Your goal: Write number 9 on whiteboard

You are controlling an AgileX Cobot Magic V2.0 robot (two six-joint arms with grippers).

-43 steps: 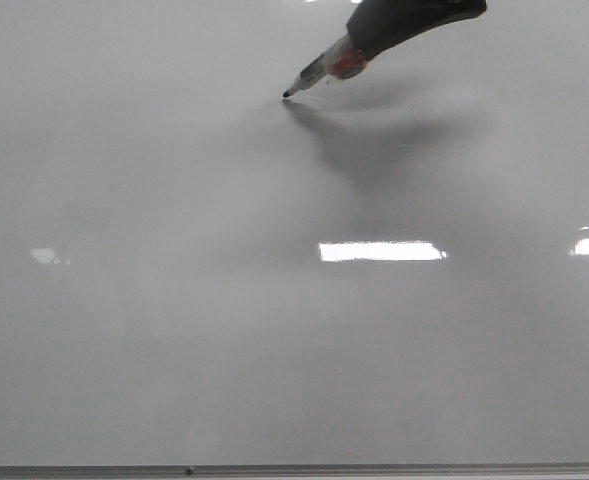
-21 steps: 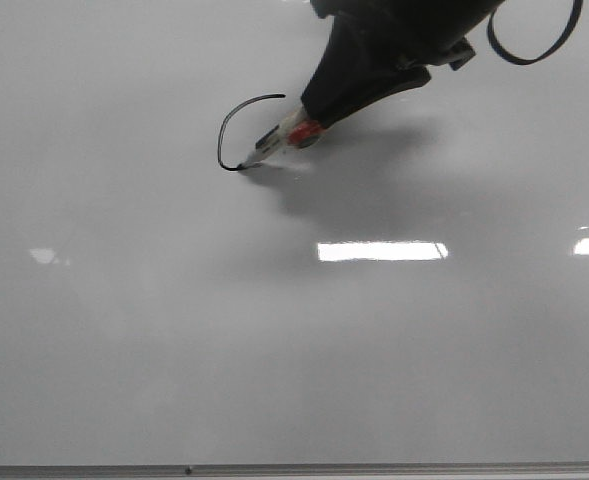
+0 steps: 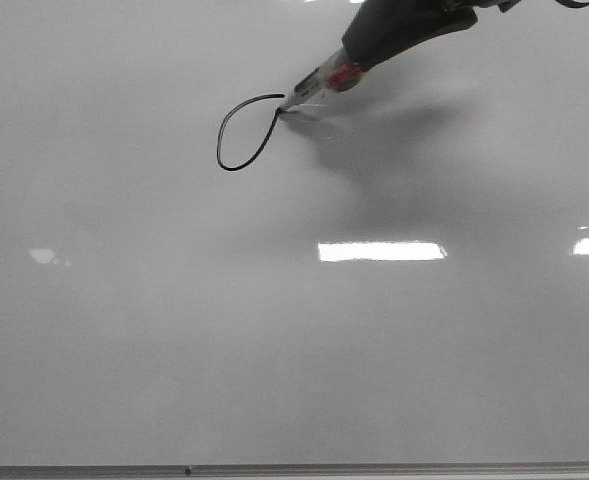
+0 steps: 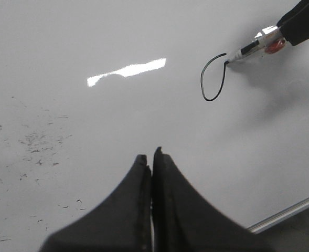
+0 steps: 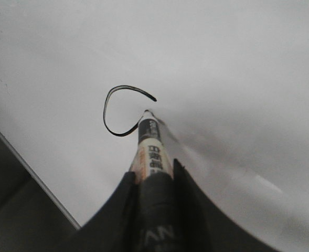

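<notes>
The glossy grey-white whiteboard (image 3: pixel 174 330) fills the front view. A thin black teardrop loop (image 3: pixel 244 135), the only part of the number 9 that shows, is drawn on it at upper centre; no tail shows. My right gripper (image 3: pixel 359 55) is shut on a marker (image 3: pixel 314 85) whose tip touches the board at the loop's upper right end. The loop (image 5: pixel 120 113) and marker (image 5: pixel 151 149) also show in the right wrist view, the jaws of the right gripper (image 5: pixel 153 176) clamped on the barrel. My left gripper (image 4: pixel 150 157) is shut and empty, off the board's near side; the loop (image 4: pixel 213 79) lies beyond it.
The board's thin metal frame edge (image 3: pixel 294 468) runs along the front. Bright glare patches (image 3: pixel 382 251) lie right of centre. Small dark specks (image 4: pixel 36 142) dot the board in the left wrist view.
The marker drew the loop: from a bare board one second ago, down the left side, then back up right, closing the teardrop. The right arm has swung back toward the upper right.
</notes>
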